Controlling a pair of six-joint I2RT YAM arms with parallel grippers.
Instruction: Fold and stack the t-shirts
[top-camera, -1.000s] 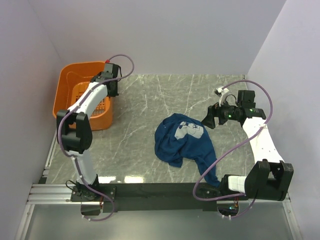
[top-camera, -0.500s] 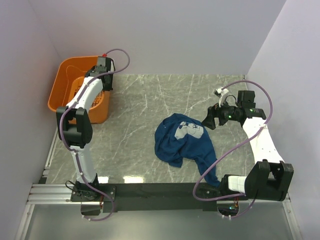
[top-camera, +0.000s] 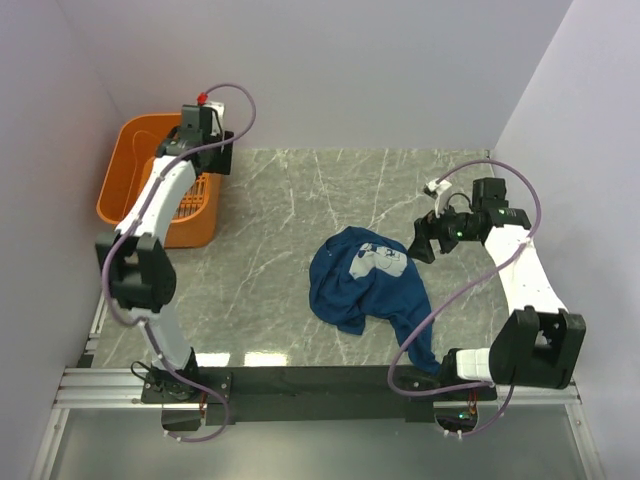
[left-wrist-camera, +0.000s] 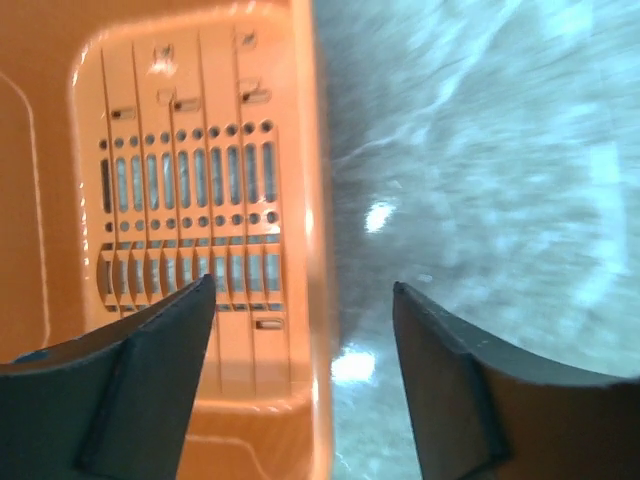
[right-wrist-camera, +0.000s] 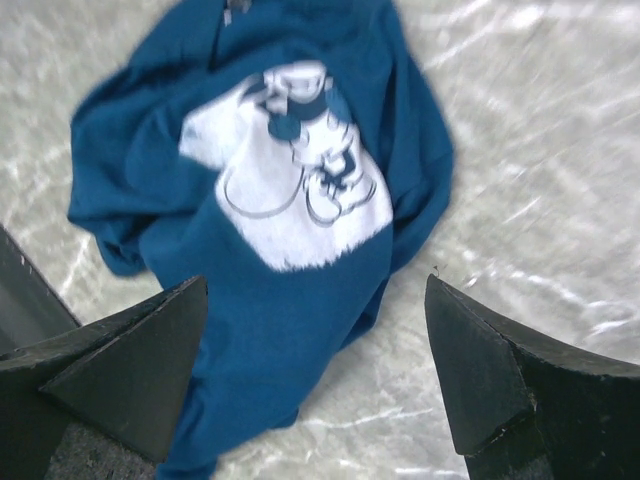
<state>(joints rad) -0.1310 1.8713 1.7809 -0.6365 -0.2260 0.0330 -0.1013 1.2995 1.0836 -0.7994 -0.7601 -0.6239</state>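
Note:
A dark blue t-shirt (top-camera: 365, 280) with a white cartoon print lies crumpled on the marble table, right of centre, one end trailing toward the near edge. In the right wrist view the t-shirt (right-wrist-camera: 290, 180) fills the upper left, print facing up. My right gripper (top-camera: 418, 240) (right-wrist-camera: 315, 280) hovers open just right of the shirt, holding nothing. My left gripper (top-camera: 208, 160) (left-wrist-camera: 300, 285) hangs open at the far left over the right rim of the orange basket (top-camera: 130, 180) (left-wrist-camera: 180, 200), with nothing between its fingers.
The orange basket stands against the left wall, its slotted bottom showing and no cloth visible inside. Grey walls close the table (top-camera: 280, 200) at the left, back and right. A black rail (top-camera: 320, 380) with the arm bases runs along the near edge.
My left gripper has opened and swung further back over the basket's rim. The basket has slid a little toward the left wall. The right arm has hardly moved.

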